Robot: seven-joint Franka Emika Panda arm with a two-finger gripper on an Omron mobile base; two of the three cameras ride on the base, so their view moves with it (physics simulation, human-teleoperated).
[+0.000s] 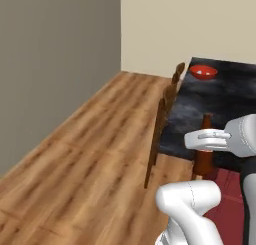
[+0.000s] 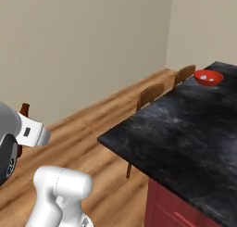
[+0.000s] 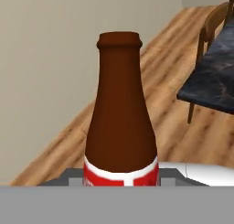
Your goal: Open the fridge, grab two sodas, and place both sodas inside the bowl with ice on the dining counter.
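Observation:
My gripper [image 1: 206, 140] is shut on a soda, a dark brown bottle [image 1: 204, 156] with a red label, and holds it upright. In the hand view the bottle [image 3: 121, 122] rises close in front of the camera, label at the bottom. From the right base view just its brown neck [image 2: 24, 109] peeks above the white hand at the far left. The red bowl with ice [image 1: 203, 72] [image 2: 208, 77] sits at the far corner of the black marbled dining counter [image 1: 227, 106] [image 2: 185, 129]. The bottle is off the counter's near end, far from the bowl. The fridge is out of view.
Two wooden chairs [image 1: 162, 121] [image 2: 150, 95] are tucked along the counter's left side, the farther chair [image 1: 178, 73] [image 2: 185, 73] near the bowl. Wood floor [image 1: 90, 154] stretches left to a grey wall [image 1: 55, 64]. The counter's base [image 2: 171, 207] is dark red.

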